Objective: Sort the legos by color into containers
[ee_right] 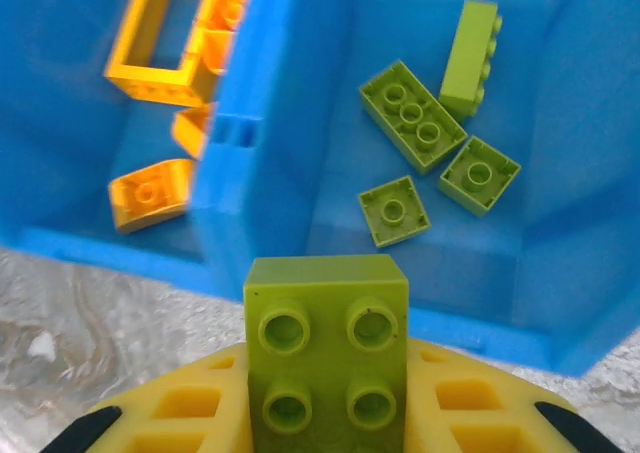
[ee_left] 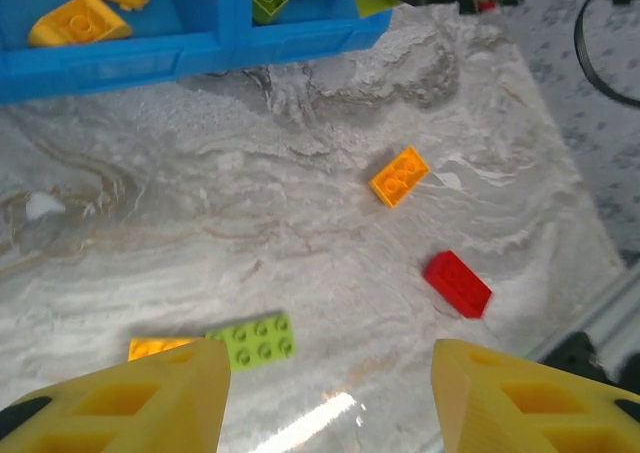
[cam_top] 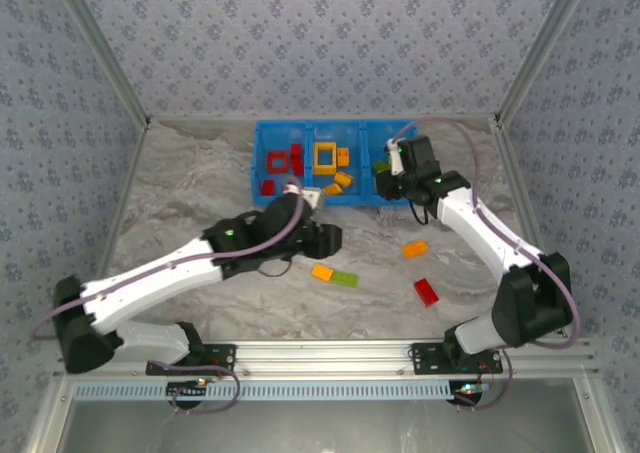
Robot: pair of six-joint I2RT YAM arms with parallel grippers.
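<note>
1. Grey marbled tabletop lies between patterned walls. The blue tray sits at upper centre of the top view, with red bricks in its left compartment and orange-yellow ones plus a square frame in the middle.
2. The right gripper pinches a lime green brick, studs toward its camera, above the tray's near wall at the right compartment. Four green bricks lie inside that compartment.
3. The left gripper hangs spread over the table below the tray, with nothing between its fingers.
4. Loose on the table are an orange brick, a red brick and a green brick. Just beside the green one lies a second orange brick.
5. The left wrist view hides part of that second orange brick behind a finger; the top view shows it whole.
</note>
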